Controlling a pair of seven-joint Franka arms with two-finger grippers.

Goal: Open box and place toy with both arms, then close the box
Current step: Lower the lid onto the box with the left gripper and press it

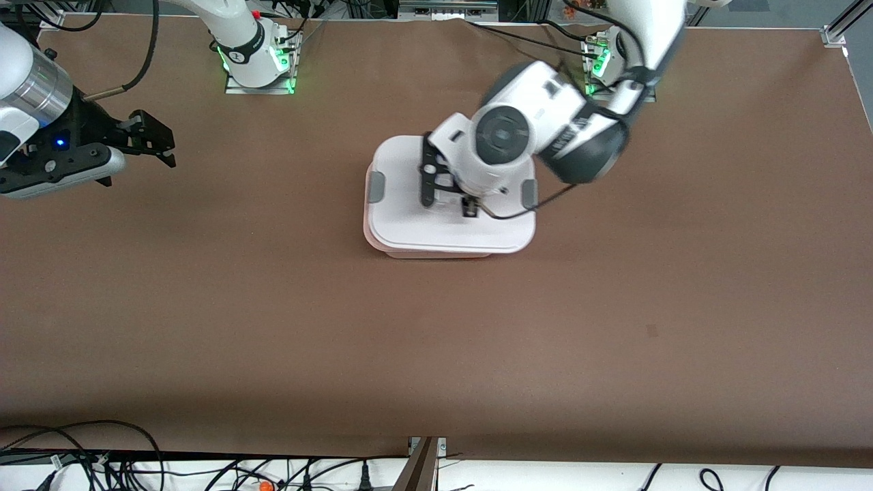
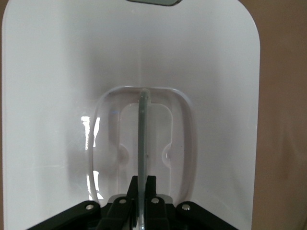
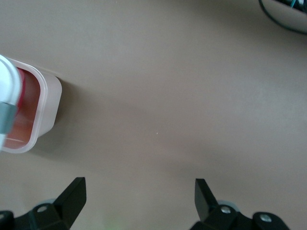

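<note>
Box [image 1: 447, 232] mid-table; left gripper [image 2: 142, 211] fingers pinch lid handle [image 2: 144, 129].

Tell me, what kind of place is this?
Probably a robotics lab: two arms bolted along a brown table, loose cables at its edges, and only a lidded box. The left claw grips its handle; the right claw waits open.

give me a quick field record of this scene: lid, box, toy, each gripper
lid: held by its clear handle, slightly offset over the base
box: pale pink base on the table, mid-table
toy: something pink-red shows through the base wall; not clearly identifiable
left gripper: shut on the handle, over the box
right gripper: open, waiting over bare table toward the right arm's end
</note>
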